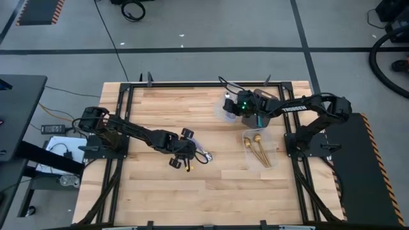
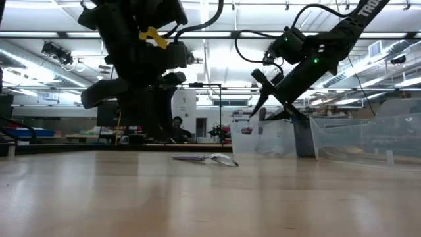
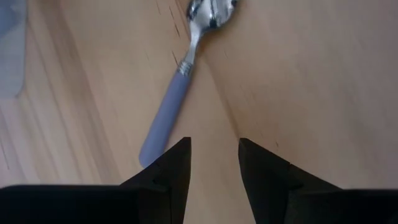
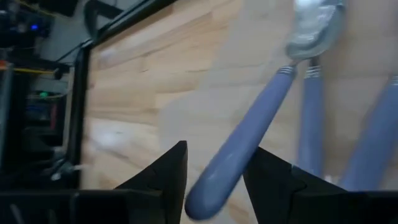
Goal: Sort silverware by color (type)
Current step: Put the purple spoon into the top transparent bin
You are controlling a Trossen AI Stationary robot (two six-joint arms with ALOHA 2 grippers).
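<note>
Just ahead of your left gripper (image 3: 214,163), a slim metal spoon with a blue-purple handle and shiny silver bowl (image 3: 183,81) is lying flat on the light wooden table (image 1: 160,191); the fingers are standing apart with bare wood between them, and the handle's end is sitting just beside one fingertip, not yet gripped. Over toward the far side, your right gripper (image 4: 214,180) is hanging above a clear plastic container (image 1: 231,107), its fingers standing part open around the handle of another blue-handled spoon (image 4: 249,134), while two more blue handles are lying just beyond it. Nearer you from that gripper, gold spoons (image 1: 257,148) are resting in a second clear container (image 1: 268,163)
</note>
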